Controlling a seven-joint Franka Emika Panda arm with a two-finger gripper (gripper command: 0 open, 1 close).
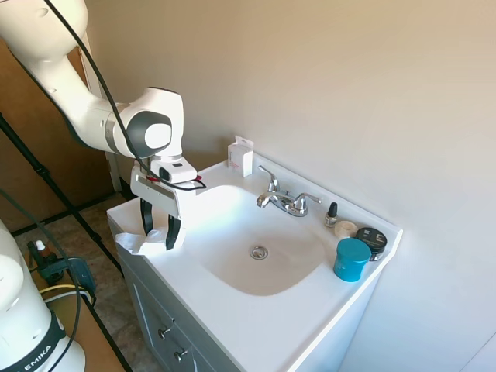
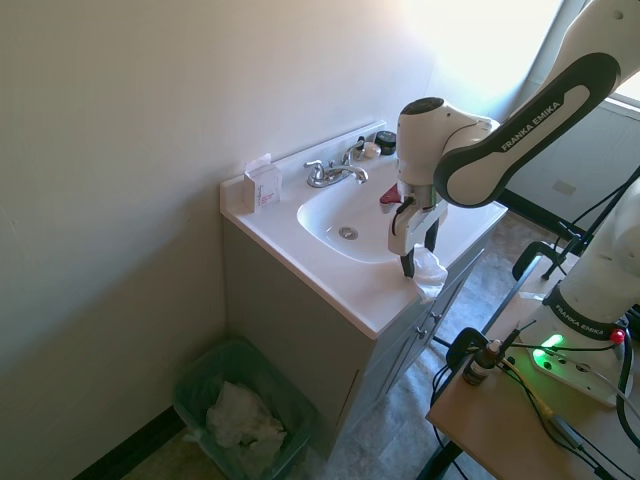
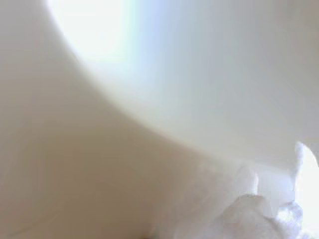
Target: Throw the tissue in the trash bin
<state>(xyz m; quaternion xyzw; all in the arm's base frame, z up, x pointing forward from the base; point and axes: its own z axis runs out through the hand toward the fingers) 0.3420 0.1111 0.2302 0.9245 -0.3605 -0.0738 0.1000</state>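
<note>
The white robot arm reaches down over the front corner of the white bathroom vanity top (image 1: 310,325), and its black two-finger gripper (image 1: 158,230) is spread wide, one finger on each side of the crumpled white tissue (image 1: 144,242). The tissue lies on the counter's front edge, just beside the rim of the oval white sink basin (image 1: 256,256), with one loose corner hanging a little past the edge (you see that best from the far side, where the tissue (image 2: 430,270) sits under the gripper (image 2: 417,257)). Whether the fingertips touch the paper I cannot tell; they are not pressed together on it. From the wrist camera the tissue (image 3: 259,214) is a soft blur against the curved rim.

On the floor by the wall stands a dark green plastic trash bin (image 2: 195,385) with crumpled white paper (image 2: 240,415) inside, well apart from the tissue.

At the back of the counter are a chrome faucet (image 1: 283,200), a small upright white box with pink print (image 1: 240,156), a teal round container (image 1: 352,259), a black-lidded jar (image 1: 373,239) and a small dark-capped bottle (image 1: 332,212).
</note>
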